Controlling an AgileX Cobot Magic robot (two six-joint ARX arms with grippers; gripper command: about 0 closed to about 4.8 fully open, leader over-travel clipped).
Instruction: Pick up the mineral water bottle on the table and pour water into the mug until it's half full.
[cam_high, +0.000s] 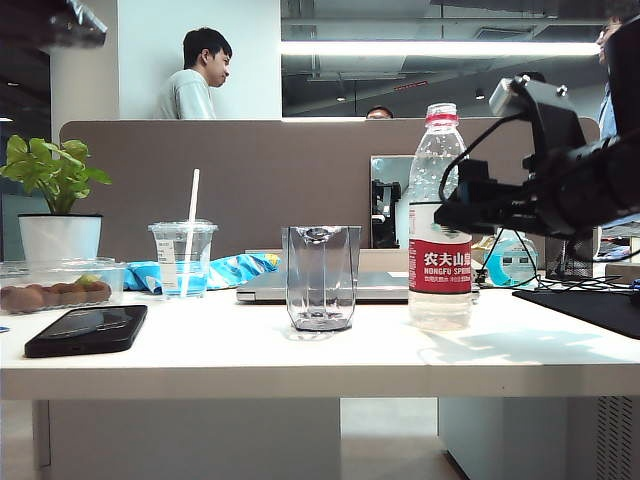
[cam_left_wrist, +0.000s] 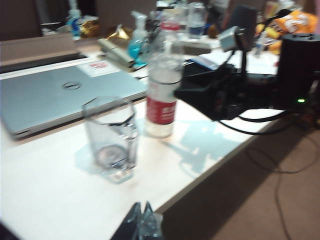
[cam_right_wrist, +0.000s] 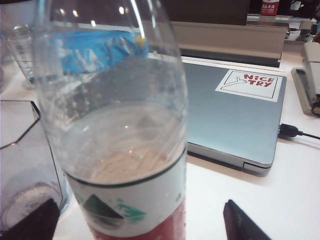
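The mineral water bottle (cam_high: 440, 215) stands upright on the white table (cam_high: 300, 355), partly filled, with its red-and-white label facing the front. To its left stands the clear faceted mug (cam_high: 321, 277), which looks empty. My right gripper (cam_high: 455, 212) reaches in from the right at label height. In the right wrist view the bottle (cam_right_wrist: 115, 125) fills the gap of my right gripper (cam_right_wrist: 137, 203), and both dark fingertips (cam_right_wrist: 240, 220) stand off its sides, open. My left gripper (cam_left_wrist: 142, 222) hovers near the table's front edge, tips together, well short of the mug (cam_left_wrist: 112, 137) and the bottle (cam_left_wrist: 162, 95).
A closed silver laptop (cam_high: 375, 287) lies behind the mug and bottle. A plastic cup with a straw (cam_high: 183, 258), a black phone (cam_high: 87, 330), a food container (cam_high: 55, 285) and a potted plant (cam_high: 55, 200) sit at the left. A black mat with cables (cam_high: 590, 300) lies at the right.
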